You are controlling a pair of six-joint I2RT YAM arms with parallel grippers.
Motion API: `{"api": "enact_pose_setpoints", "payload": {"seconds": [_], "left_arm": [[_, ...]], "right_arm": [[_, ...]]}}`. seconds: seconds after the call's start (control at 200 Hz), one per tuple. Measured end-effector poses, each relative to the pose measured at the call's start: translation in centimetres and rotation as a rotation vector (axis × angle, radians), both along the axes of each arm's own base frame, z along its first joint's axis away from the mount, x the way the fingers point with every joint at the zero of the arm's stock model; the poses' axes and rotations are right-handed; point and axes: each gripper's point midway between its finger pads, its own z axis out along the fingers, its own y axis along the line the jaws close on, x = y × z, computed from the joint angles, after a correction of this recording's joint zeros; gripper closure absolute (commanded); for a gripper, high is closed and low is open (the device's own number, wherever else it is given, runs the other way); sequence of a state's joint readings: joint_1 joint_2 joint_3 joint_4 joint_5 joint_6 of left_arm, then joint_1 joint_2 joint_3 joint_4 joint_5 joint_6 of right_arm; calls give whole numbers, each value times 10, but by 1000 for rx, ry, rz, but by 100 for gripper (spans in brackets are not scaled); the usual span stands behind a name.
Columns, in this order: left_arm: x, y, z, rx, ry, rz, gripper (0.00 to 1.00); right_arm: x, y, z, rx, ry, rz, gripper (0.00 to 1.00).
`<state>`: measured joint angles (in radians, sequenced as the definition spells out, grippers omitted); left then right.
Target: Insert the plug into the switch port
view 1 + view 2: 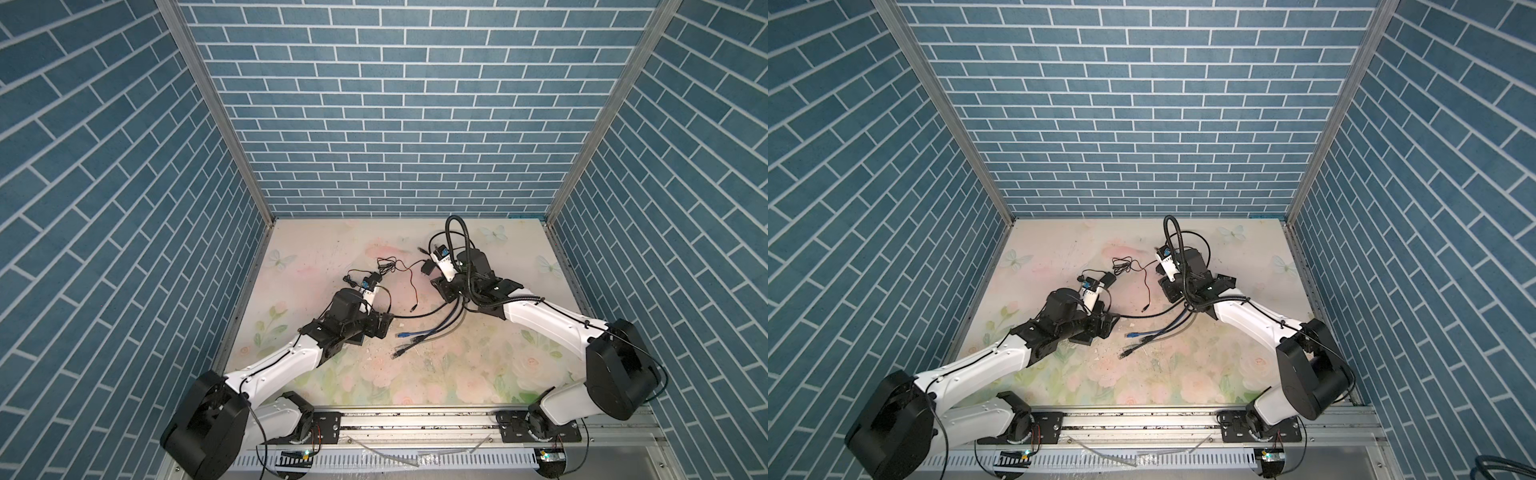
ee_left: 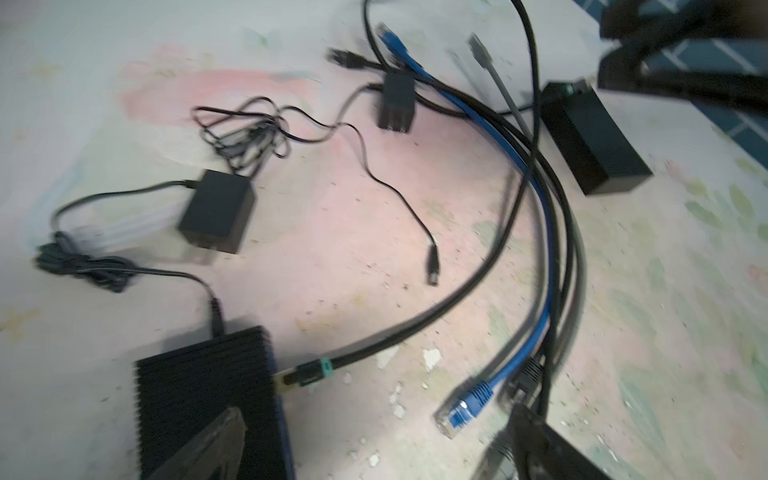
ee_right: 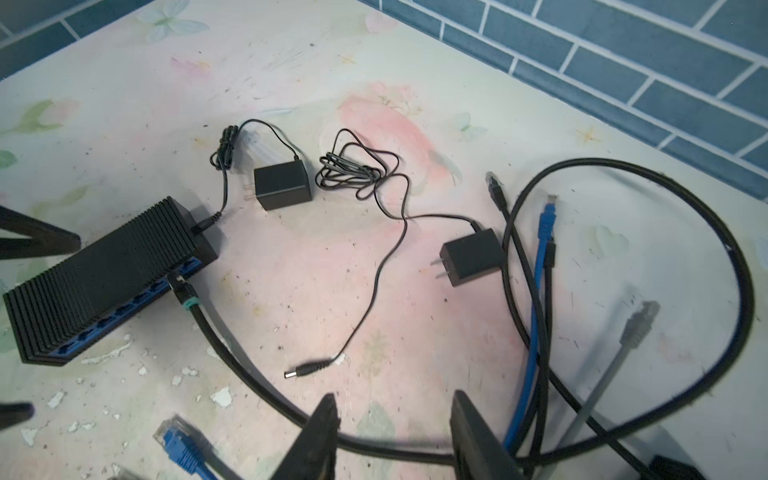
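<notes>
A black switch sits on the flowered bench, about nine o'clock from its middle seen from above. The green-banded plug looks seated in a blue port. The right pincer is spread astride the black cable, and the left pincer is spread by the switch. The step in hand is probably reaching in to grasp. The next move calls for closing the left pincer without tugging the cable.

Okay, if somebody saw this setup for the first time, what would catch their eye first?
Probably the bundle of network cables, blue, black and grey, sprawled over the flowered table beside the open right gripper. Then the ribbed black switch with its blue ports, a green-banded black plug sitting in one of them. Between them lies a black power adapter, its barrel plug loose on the table.
</notes>
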<state>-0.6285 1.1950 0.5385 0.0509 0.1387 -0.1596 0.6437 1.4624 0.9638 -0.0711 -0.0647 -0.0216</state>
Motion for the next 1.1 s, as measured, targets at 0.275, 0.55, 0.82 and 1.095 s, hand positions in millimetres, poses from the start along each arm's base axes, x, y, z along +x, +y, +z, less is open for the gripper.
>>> {"api": "enact_pose_setpoints", "payload": {"seconds": [0.275,0.55,0.82,1.095], "left_arm": [[-48,-47,-28,138,72,-199,17],[-73,-49,-39,247,63,-237,21],[-71,-39,-44,347,-2,-172,30],[-74,-33,-70,440,27,-175,31]], "right_arm": [[9,-42,0,-37,-15,-117,55],[6,-61,-12,-63,2,-158,55],[0,-63,-22,-71,26,-152,55],[-3,-64,-18,-57,15,-147,55]]}}
